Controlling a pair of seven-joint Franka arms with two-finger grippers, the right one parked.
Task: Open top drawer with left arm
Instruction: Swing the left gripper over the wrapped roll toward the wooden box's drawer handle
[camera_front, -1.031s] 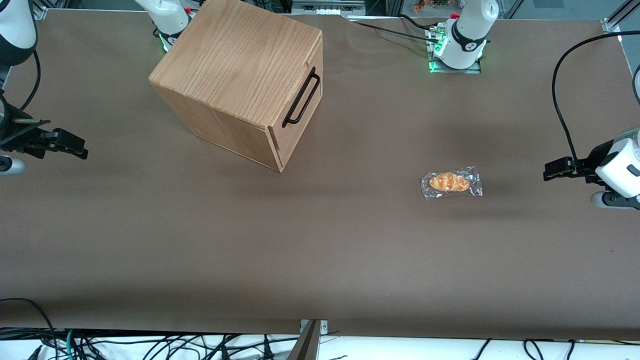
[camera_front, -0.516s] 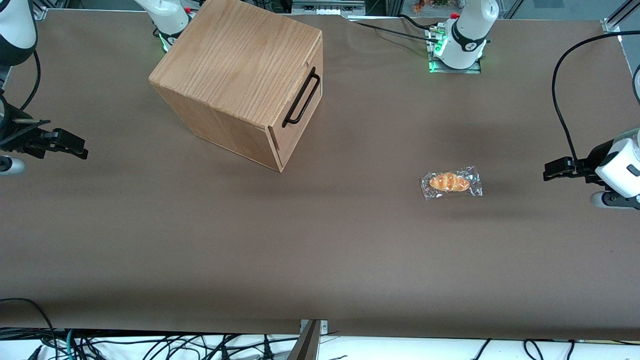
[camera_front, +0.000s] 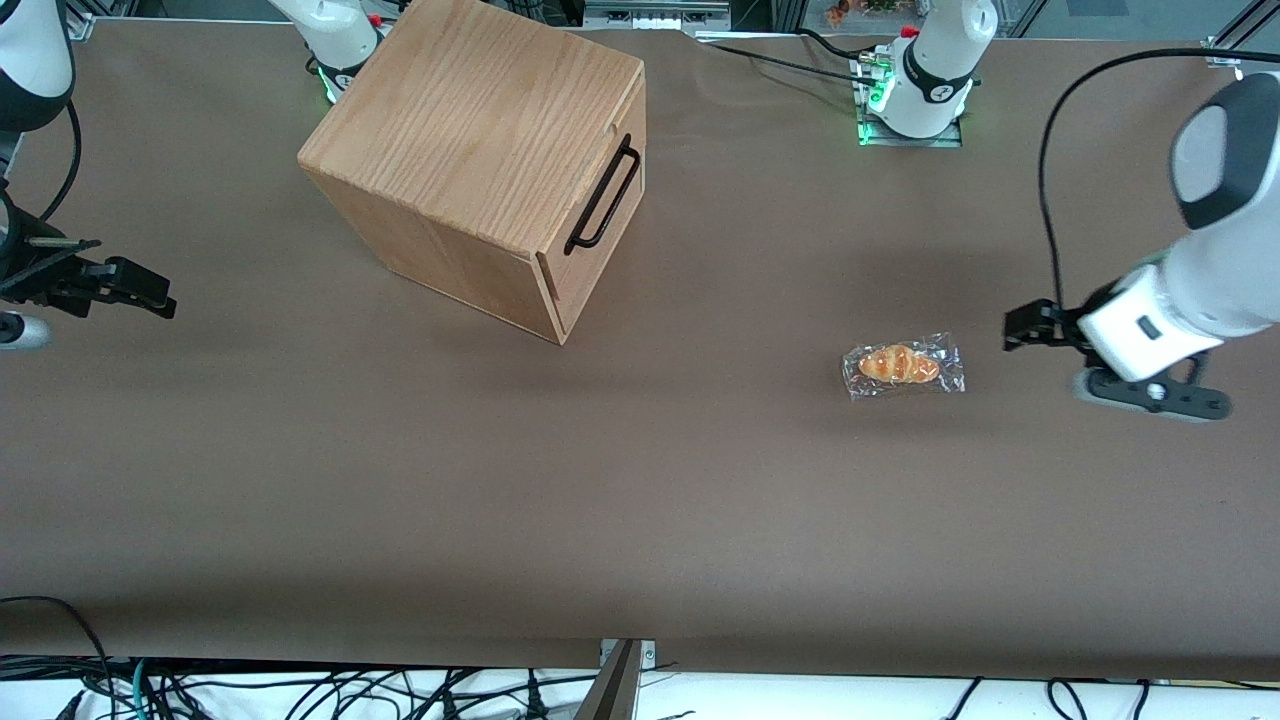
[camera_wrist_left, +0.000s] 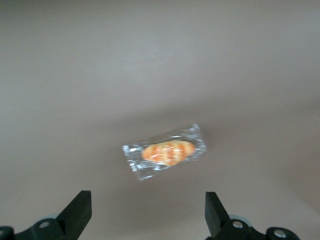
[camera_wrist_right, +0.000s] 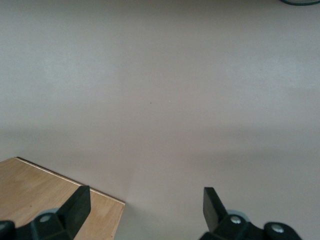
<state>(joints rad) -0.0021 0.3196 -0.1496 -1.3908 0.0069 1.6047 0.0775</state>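
Front view: left arm (camera_front: 1200, 280) high over the bench (camera_front: 640, 500) at its own end, end effector (camera_front: 1022, 328) pointing almost straight down. Left wrist view: end effector (camera_wrist_left: 146, 212) wide open, fingers (camera_wrist_left: 80, 210) well apart, gripping nothing. Just ahead of it, a wrapped bread roll (camera_front: 903, 365) flat on the bench, not touched.

Top drawer (camera_front: 625, 195) shut, flush in the upper part of the box, well apart from the end effector, toward the parked arm's end and farther from the front camera. Front face turned toward the working arm's end.

Handle (camera_front: 603, 195) level along that face, long axis slanting from farther to nearer the camera. Probably needed next: a long reach over the roll, fingers set across the bar, then a pull straight out from the face.
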